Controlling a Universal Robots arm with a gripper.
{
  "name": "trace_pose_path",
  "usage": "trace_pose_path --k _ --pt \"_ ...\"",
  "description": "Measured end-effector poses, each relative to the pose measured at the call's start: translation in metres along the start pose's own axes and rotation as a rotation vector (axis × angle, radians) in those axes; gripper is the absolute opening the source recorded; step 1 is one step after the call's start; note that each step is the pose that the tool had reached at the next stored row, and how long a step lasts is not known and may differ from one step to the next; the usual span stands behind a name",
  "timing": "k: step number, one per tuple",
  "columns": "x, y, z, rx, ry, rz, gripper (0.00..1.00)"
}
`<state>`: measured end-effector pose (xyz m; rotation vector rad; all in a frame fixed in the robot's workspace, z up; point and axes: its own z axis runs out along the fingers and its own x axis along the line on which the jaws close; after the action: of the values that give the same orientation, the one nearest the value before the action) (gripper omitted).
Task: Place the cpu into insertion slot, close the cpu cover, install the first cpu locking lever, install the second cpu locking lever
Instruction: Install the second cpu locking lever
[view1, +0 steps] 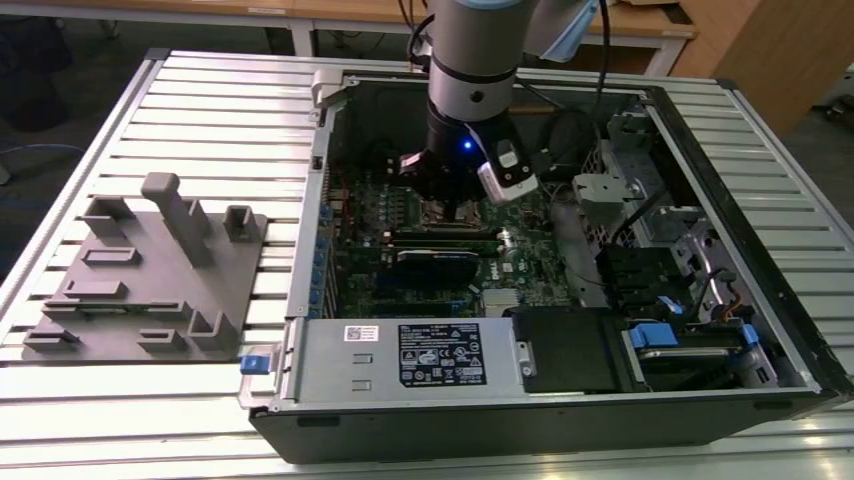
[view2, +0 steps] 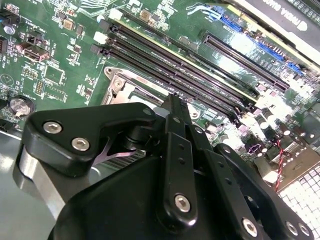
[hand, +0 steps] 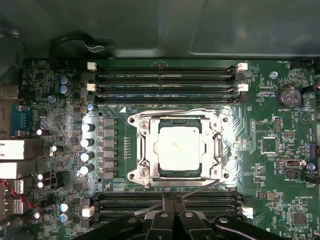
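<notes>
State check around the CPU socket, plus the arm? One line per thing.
Silver-topped square cpu: seated in the socket.
Silver metal cpu cover frame: down flat around the chip.
Thin wire locking lever: angled off the socket edge, looks unlatched.
Black end effector: shut, tips at that lever.
Black computer case: side open.
</notes>
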<state>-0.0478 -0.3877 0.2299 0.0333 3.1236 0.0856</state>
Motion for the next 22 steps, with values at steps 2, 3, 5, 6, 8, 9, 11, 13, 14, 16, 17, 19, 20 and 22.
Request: trace_pose_path --k 2,3,5,6,8,9,11,13,14,16,17,19,20,22 --pt "0.0 0.0 0.0 0.0001 0.0001 0.0 0.1" --pt "0.0 0.0 0.0 0.0 0.0 0.0 0.1" --pt "0.0001 0.0 0.0001 -0.0001 0.0 0.0 0.1" --pt "0.0002 0.0 0.0001 -0.0001 0.0 0.0 0.1" --pt "0.0004 0.0 0.0001 -0.0002 -0.0001 0.0 0.1" --pt "0.0009 0.0 0.0002 -0.0002 -0.0002 0.0 0.1" --pt "0.0019 0.0 0.0003 -0.0002 -0.0002 0.0 0.1" --pt "0.0027 -0.0001 0.0003 -0.0001 -0.0002 0.0 0.1" --pt "0.0029 -0.0001 0.0003 -0.0001 -0.0002 0.0 0.1" --pt "0.0037 -0.0001 0.0005 -0.0002 -0.0003 0.0 0.1" --pt "0.0043 -0.0001 0.0006 -0.0002 -0.0003 0.0 0.1" --pt "0.0058 -0.0002 0.0006 0.0 -0.0002 0.0 0.1" --pt "0.0066 -0.0002 0.0007 -0.0001 -0.0002 0.0 0.1" --pt "0.0082 -0.0002 0.0008 -0.0001 -0.0003 0.0 0.1"
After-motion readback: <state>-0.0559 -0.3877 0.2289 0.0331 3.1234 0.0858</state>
